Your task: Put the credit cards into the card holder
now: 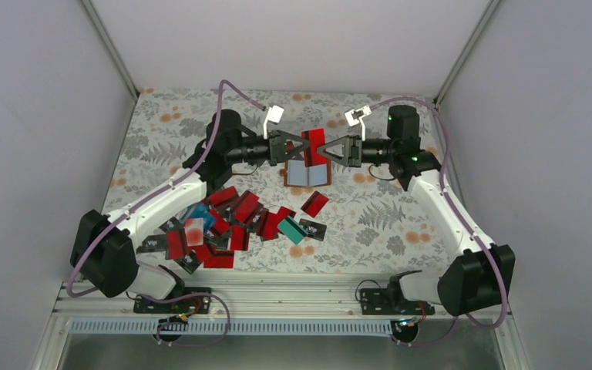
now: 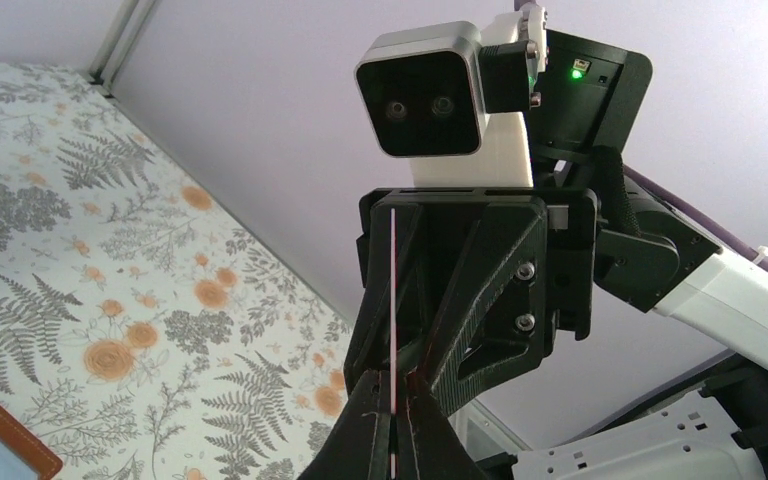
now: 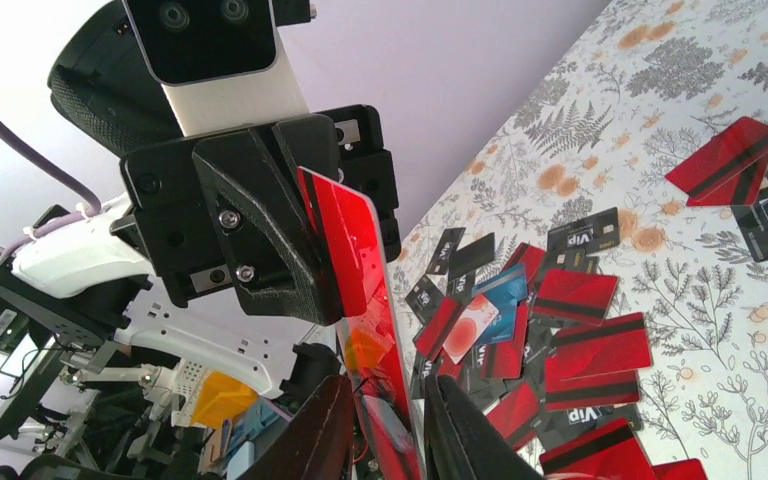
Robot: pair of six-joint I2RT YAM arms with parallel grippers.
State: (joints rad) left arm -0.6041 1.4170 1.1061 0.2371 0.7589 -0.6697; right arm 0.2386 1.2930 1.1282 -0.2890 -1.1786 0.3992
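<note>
Top external view showed the left gripper (image 1: 302,148) clamped and the right gripper (image 1: 325,151) closing on one upright red card (image 1: 314,146) above the open card holder (image 1: 307,175), loose cards (image 1: 231,220) nearer.

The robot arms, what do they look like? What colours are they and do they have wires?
Both arms have white links with chunky black joints. A purple cable runs along each arm, left and right. The left hand and right hand are black, angular, with triangular cut-outs and silver screws. Each wrist carries a white-and-grey camera box, and small green lights glow on the black housings.
</note>
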